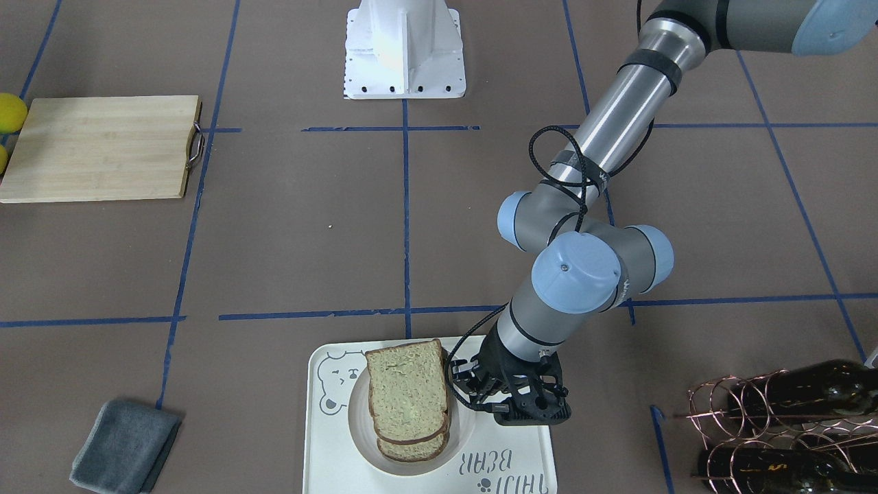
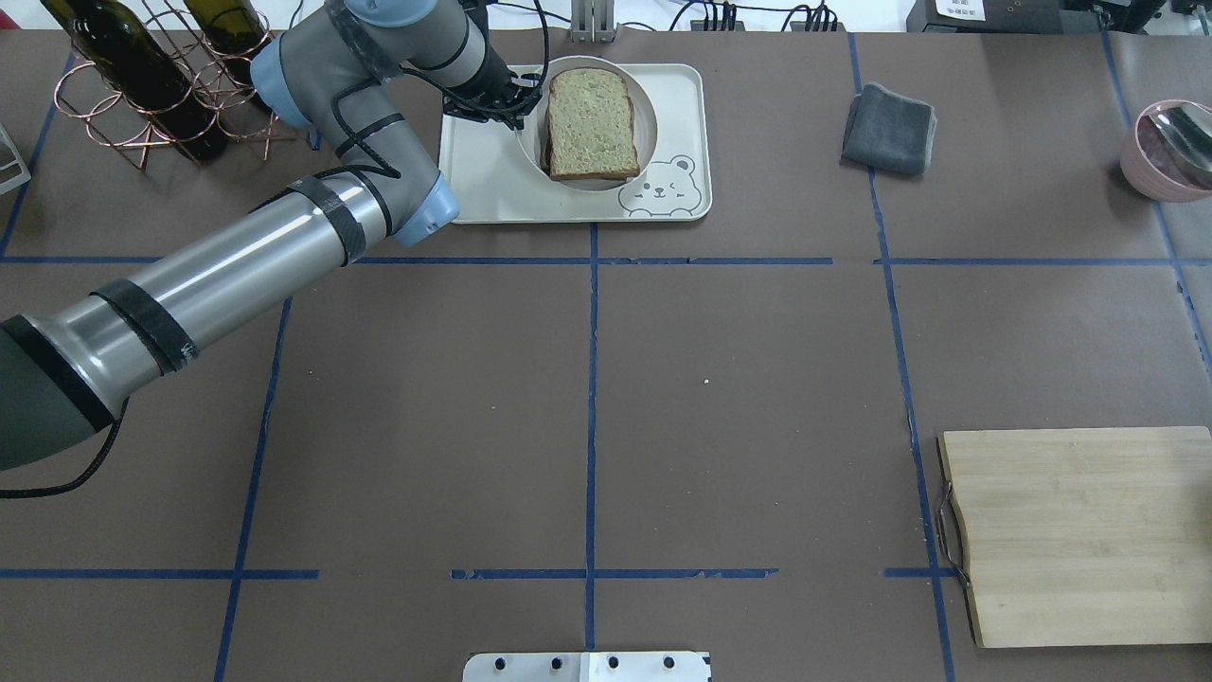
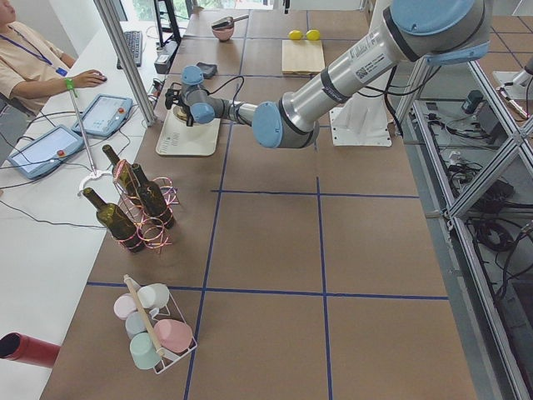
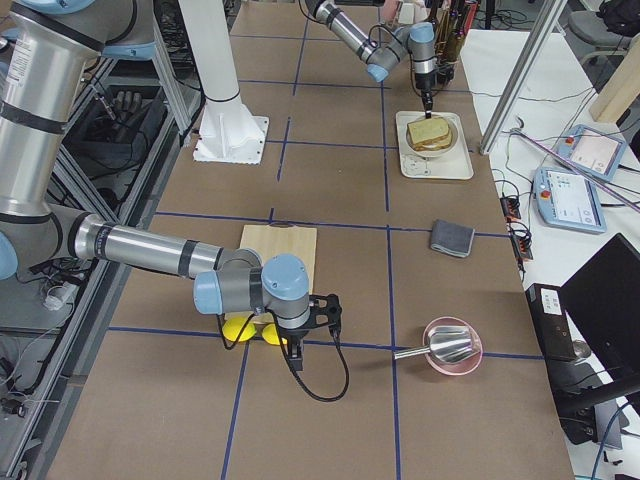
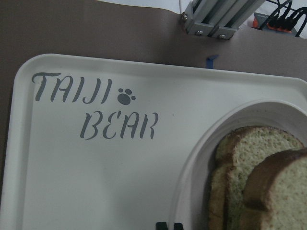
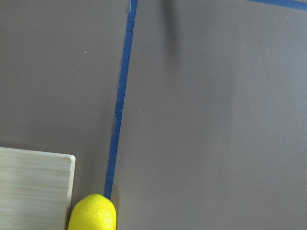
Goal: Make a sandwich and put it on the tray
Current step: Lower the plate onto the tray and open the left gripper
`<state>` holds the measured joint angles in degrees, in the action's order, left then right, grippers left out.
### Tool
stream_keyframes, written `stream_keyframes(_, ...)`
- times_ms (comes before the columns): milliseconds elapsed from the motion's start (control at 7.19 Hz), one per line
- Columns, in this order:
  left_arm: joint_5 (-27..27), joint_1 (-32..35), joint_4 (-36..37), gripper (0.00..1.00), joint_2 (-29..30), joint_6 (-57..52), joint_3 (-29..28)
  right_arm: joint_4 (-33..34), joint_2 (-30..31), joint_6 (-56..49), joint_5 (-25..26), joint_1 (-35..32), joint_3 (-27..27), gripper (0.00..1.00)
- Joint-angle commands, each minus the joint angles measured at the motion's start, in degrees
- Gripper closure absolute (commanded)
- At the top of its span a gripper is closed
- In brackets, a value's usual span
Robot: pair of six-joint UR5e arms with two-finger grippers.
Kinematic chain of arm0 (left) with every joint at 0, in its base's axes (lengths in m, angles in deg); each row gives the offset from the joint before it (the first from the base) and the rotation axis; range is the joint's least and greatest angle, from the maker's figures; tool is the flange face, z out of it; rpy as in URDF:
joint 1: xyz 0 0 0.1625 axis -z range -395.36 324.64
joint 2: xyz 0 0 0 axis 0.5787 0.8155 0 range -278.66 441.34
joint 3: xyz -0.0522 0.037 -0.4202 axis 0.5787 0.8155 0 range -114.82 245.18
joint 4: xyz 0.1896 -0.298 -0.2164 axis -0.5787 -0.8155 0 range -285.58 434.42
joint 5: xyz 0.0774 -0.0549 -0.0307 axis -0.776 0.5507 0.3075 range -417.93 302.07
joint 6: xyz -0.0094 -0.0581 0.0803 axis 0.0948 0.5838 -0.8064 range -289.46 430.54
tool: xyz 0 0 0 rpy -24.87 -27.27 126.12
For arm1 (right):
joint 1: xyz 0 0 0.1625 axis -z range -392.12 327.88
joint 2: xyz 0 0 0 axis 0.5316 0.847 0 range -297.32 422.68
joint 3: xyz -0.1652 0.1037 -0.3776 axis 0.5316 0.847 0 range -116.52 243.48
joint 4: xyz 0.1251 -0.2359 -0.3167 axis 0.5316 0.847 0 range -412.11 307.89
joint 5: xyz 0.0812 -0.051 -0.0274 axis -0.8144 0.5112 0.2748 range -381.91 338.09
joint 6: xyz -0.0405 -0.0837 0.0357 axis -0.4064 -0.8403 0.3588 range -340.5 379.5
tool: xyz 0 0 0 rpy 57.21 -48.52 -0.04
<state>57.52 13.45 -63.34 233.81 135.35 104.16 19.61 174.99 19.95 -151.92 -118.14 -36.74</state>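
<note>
The sandwich point(image 1: 406, 391) is two tan bread slices with dark crust, stacked slightly askew on a round white plate point(image 1: 360, 425) on the cream bear tray point(image 1: 329, 453). It also shows in the overhead view point(image 2: 589, 118) and the left wrist view point(image 5: 268, 191). The egg is hidden. My left gripper point(image 1: 470, 391) hangs over the tray point(image 2: 483, 180) just beside the sandwich, its fingertips point(image 5: 163, 225) closed on the plate's rim. My right gripper point(image 4: 296, 342) shows only in the exterior right view, low by the lemons; it is open.
A copper wine-bottle rack point(image 2: 142, 95) stands close to the left arm. A grey cloth point(image 2: 888, 128) lies beyond the tray's other side. A wooden cutting board point(image 2: 1079, 535), two lemons point(image 6: 93, 213) and a pink bowl point(image 2: 1169, 152) are on the right side.
</note>
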Motion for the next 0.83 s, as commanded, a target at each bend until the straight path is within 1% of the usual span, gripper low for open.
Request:
stream_keyframes(0, -1.3, -0.8, -2.9, 0.01, -0.2, -0.4, 0.0, -1.6, 1.2, 0.1, -0.1, 0.0, 0.1, 0.0)
stream_keyframes(139, -2.0, -0.9, -2.8, 0.0, -0.6, -0.8, 0.8, -1.6, 1.2, 0.1, -0.1, 0.0, 0.1, 0.0)
stream_keyframes(278, -2.0, -0.8, -2.4, 0.0, -3.7, -2.3, 5.5, -1.6, 1.2, 0.1, -0.1, 0.0, 0.1, 0.0)
stream_keyframes(417, -1.6, -0.6, -1.2, 0.0, -7.1, -3.3, 11.7, -1.6, 1.2, 0.1, -0.1, 0.0, 0.1, 0.0)
stream_keyframes(556, -1.5, -0.6, 5.9, 0.0, -11.4, -4.4, 21.0, -1.6, 1.2, 0.1, -0.1, 0.0, 0.1, 0.0)
stream_keyframes(695, -0.6, -0.6, 15.2, 0.0, -17.1, -7.2, 33.2, -1.6, 1.2, 0.1, -0.1, 0.0, 0.1, 0.0)
